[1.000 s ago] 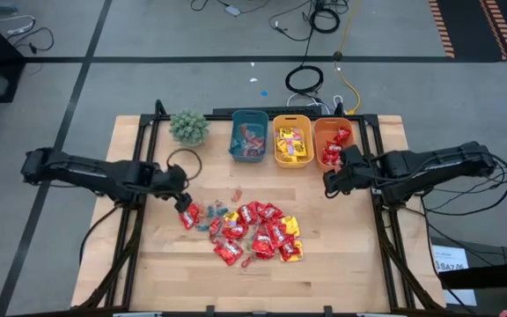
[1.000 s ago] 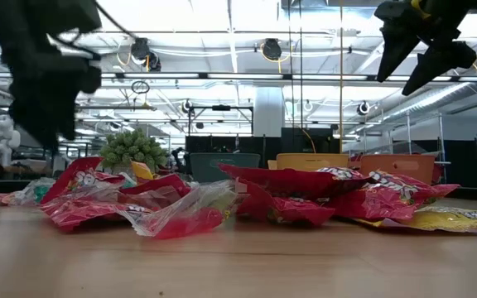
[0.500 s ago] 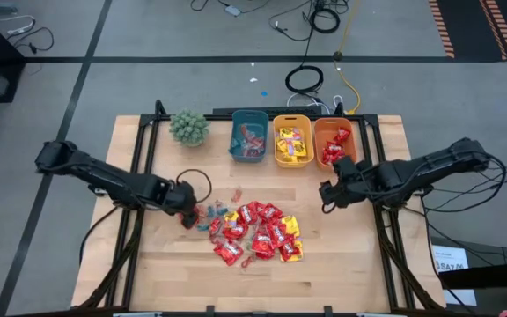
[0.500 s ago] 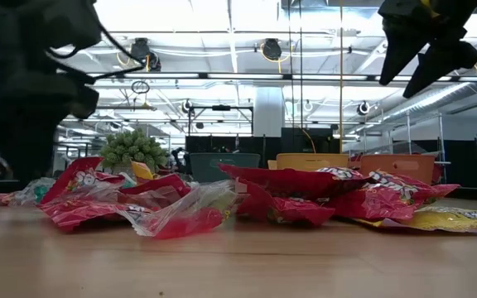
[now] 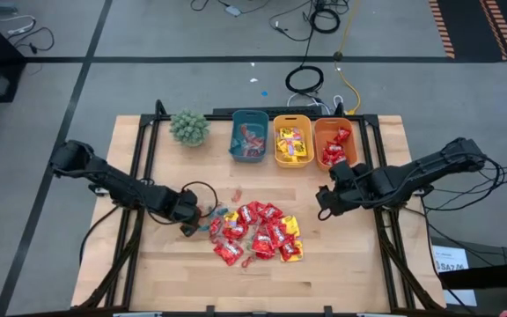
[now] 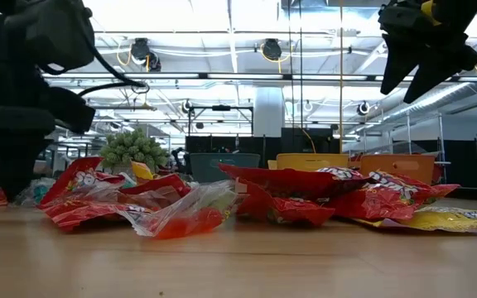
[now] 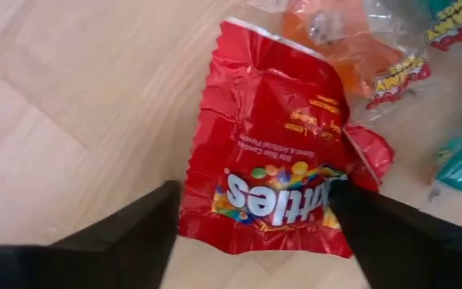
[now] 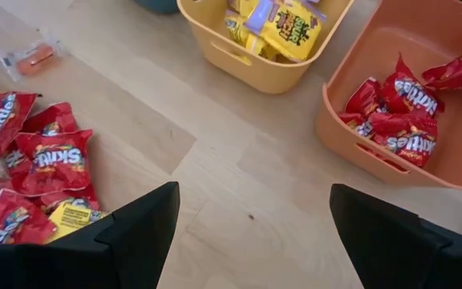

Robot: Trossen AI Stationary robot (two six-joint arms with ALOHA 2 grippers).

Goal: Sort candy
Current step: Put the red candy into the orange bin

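Low view — left claw [image 6: 11, 178] hides pile's [image 6: 222, 199] edge.

L gripper [image 5: 192, 222] low, R gripper [image 5: 322, 200] raised, both agape.

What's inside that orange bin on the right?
The orange bin holds several shiny red candy packets, piled at one side. Whatever lies beneath them is hidden, and one corner is out of view.
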